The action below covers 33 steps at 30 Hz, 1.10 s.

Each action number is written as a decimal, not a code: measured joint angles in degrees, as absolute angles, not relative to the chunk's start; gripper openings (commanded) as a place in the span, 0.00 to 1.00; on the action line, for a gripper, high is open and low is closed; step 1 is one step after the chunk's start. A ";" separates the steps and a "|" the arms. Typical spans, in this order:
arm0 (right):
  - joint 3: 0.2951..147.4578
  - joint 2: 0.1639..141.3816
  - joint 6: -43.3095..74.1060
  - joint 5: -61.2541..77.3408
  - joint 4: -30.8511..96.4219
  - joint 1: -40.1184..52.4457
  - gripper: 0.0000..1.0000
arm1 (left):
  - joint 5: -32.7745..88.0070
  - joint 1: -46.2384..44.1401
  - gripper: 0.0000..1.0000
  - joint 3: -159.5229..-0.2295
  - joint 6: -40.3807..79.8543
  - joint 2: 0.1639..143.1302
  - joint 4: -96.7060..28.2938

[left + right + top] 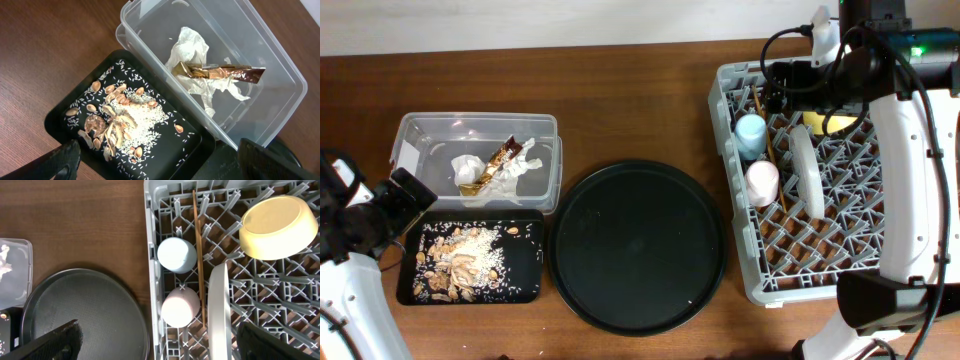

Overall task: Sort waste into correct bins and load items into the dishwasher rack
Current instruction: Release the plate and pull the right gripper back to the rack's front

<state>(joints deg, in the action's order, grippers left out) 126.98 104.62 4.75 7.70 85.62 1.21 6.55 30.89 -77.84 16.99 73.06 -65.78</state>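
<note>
Five dishes sit in the rack (750,285). Blue cup (177,255) and pink cup (180,306) look mouth-down along its left wall. Chopsticks (198,255) lie flat in the lane just beside them. Plate (218,315) stands on edge between pegs, we assume for draining. Bowl (277,227) is tilted, underside up, at the far corner.

Napkin (192,55) and wrapper (220,73) lie touching in the tub (150,30); we read that as dry trash. Scraps (117,122) are heaped in the small tray (60,120), kept apart as food waste. Round tray (638,245) between bins and rack holds no dishes. We see nothing loose on the desk (620,90).

Left jaws are spread wide above the tray/tub seam, gripping nothing. Right jaws are spread wide over the rack's left edge, also empty.

We judge the sort and load done; the arms just need to clear.
</note>
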 measured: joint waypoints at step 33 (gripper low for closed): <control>29.52 4.05 8.40 -0.01 10.90 1.52 0.99 | 6.37 30.89 0.99 -77.82 16.99 73.06 -65.84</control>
<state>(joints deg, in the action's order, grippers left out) 29.52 4.05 8.40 -0.01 10.90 1.52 6.37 30.89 -77.82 16.99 73.06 -65.84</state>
